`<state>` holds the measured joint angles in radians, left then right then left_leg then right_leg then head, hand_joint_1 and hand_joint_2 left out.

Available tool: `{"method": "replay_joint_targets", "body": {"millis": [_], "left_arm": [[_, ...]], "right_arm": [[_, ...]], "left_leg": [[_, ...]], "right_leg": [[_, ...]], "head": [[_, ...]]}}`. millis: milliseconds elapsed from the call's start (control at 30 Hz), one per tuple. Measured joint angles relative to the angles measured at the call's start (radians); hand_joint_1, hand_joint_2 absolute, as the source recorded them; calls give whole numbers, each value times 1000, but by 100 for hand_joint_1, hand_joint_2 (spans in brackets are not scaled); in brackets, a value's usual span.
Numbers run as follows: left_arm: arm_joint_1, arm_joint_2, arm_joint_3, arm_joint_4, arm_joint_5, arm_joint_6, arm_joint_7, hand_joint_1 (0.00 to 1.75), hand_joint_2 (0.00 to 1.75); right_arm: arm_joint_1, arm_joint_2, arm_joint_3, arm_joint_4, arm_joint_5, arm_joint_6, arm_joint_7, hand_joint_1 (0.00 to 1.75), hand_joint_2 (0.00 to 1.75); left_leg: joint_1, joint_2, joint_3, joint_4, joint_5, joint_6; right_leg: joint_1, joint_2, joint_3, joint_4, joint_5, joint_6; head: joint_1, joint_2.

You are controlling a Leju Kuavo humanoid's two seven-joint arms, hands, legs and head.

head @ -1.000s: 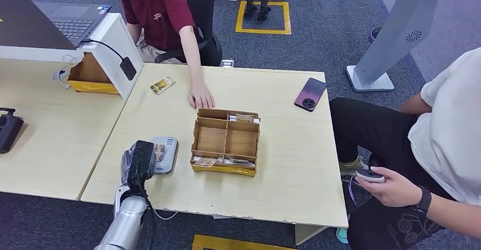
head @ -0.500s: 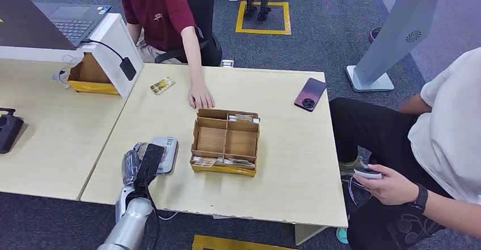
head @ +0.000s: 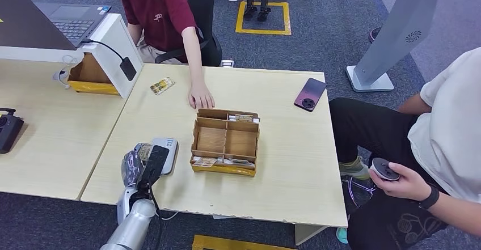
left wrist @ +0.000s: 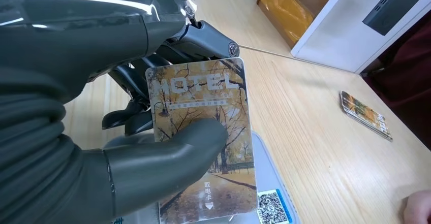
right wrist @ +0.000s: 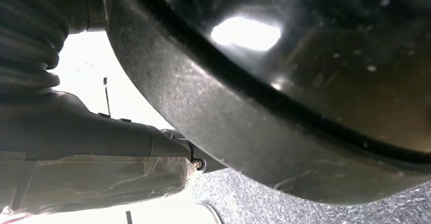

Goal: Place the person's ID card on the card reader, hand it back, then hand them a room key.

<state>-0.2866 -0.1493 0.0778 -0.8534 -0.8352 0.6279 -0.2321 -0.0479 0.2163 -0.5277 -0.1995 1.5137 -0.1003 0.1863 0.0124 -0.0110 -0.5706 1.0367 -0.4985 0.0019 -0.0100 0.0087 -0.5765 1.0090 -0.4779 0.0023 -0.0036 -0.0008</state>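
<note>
My left hand pinches a card between thumb and fingers; the card shows autumn trees and the word HOTEL. It hangs just over the grey card reader, which lies on the table's near left part. The reader carries a QR label, and I cannot tell whether the card touches it. A second, similar card lies flat on the table near the person in the red shirt. That person's hand rests on the table behind the wooden box. My right hand shows as grey parts, its fingers unclear.
A wooden compartment box with cards in its front and back slots stands mid-table. A dark phone lies far right. A seated person at the right holds a controller. A laptop sits on a white stand on the left desk.
My left hand has rolled, and the card has moved left, away from the reader's middle. The person at the right has turned the controller in their hand.
</note>
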Motion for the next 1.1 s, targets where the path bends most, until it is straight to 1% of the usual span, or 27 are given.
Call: {"method": "replay_joint_targets", "body": {"millis": [33, 100, 200, 267, 333, 567, 733, 867, 900, 967, 1033, 1100], "left_arm": [[1, -1, 0, 0, 18, -10, -14, 175, 175], [4, -6, 4, -5, 100, -57, -67, 175, 175], [27, -20, 14, -60, 329, -196, -161, 175, 175], [47, -29, 21, -117, 478, -284, -181, 175, 175], [61, -35, 24, -171, 569, -316, -187, 175, 175], [76, -51, 38, -334, 718, -286, -248, 175, 175], [85, -61, 41, -385, 735, -282, -258, 175, 175], [92, -68, 41, -418, 744, -250, -307, 175, 175], [92, -69, 41, -426, 728, -224, -322, 175, 175], [91, -68, 41, -435, 663, -142, -354, 175, 175], [83, -66, 43, -435, 561, -41, -382, 175, 175], [60, -61, 58, -422, 451, 33, -399, 175, 175]], "right_arm": [[0, 0, 0, 0, 0, 0, 0, 0, 175], [0, 0, 0, 0, 0, 0, -1, 0, 175], [1, 0, 1, 0, 0, -2, -1, 0, 175], [1, 0, 1, -1, 0, -4, -1, 0, 175], [1, 0, 0, -1, 0, -5, 0, 0, 175], [1, 0, 3, -1, 0, -6, 2, 0, 175], [1, 0, 5, -1, 0, -6, 3, 0, 175], [1, 0, 10, -1, 0, -3, 3, 0, 175], [1, 0, 14, -1, 0, -2, 3, 0, 175], [1, 0, 25, -2, 0, 5, 2, 0, 175], [0, 0, 42, -3, 0, 13, -1, 0, 175], [-1, -1, 64, -4, 0, 22, -4, 0, 175]], "left_leg": [[0, 0, 0, 0, 0, 0], [0, 0, 0, 0, 0, 0], [0, 0, 0, 0, 0, 0], [0, 0, 0, 0, 0, 0], [0, 0, -1, 0, 0, 0], [0, 0, -1, 0, 0, 0], [0, 0, -1, 0, 0, 0], [0, 0, -1, 0, 0, 0], [0, 0, -1, 0, 0, 0], [0, 0, -1, 0, 0, 0], [0, 0, -1, 0, 0, 0], [1, 0, -1, 0, 0, 0]], "right_leg": [[0, 0, 0, 0, 0, 0], [0, 0, 0, 0, 0, 0], [0, 0, 0, 0, 0, 0], [0, 0, 0, 0, 0, 0], [0, 0, 0, 0, 0, 0], [0, 0, 0, 0, 0, 0], [0, 0, 0, 0, 0, 0], [0, 0, 0, 0, 0, 0], [0, 0, 0, 0, 0, 0], [0, 0, 0, 0, 0, 0], [0, 0, 0, 0, 0, 0], [0, 0, 0, 0, 0, 0]], "head": [[0, 0], [0, 0], [0, 0], [0, 0], [0, 0], [0, 0], [0, 0], [0, 0], [0, 0], [0, 0], [0, 0], [0, 0]]}}
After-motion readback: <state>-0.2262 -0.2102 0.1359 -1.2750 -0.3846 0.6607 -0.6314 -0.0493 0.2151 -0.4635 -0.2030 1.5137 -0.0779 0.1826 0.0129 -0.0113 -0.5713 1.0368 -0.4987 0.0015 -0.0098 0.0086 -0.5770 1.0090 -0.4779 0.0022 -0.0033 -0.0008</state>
